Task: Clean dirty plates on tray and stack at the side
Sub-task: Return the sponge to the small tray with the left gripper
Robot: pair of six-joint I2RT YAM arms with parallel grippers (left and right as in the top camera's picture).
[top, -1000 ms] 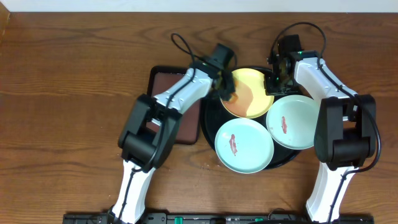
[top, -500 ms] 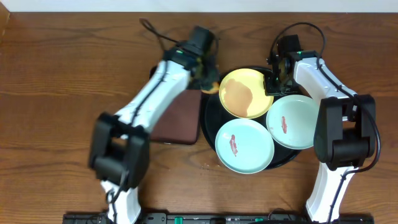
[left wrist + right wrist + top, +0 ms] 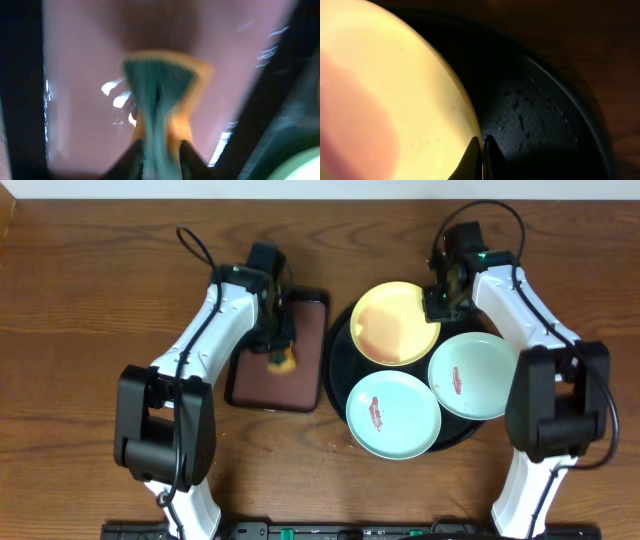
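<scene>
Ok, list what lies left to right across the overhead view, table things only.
Brown rectangular tray, with the sponge over it → yellow plate → right-hand mint plate. Left out: the near mint plate, level with the yellow one, and the black tray under all three.

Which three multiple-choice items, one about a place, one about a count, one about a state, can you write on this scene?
1. Where is the sponge?
A. over the brown tray
B. in a sink
C. on a shelf
2. How many plates lie on the black tray?
A. two
B. three
C. four
3. What is the right claw doing?
A. hanging open
B. pinching the yellow plate by its rim
C. holding a cloth
Answers: 1 A, the left claw holds it there; 2 A, the two mint ones; 3 B, the rim is clamped in it.
</scene>
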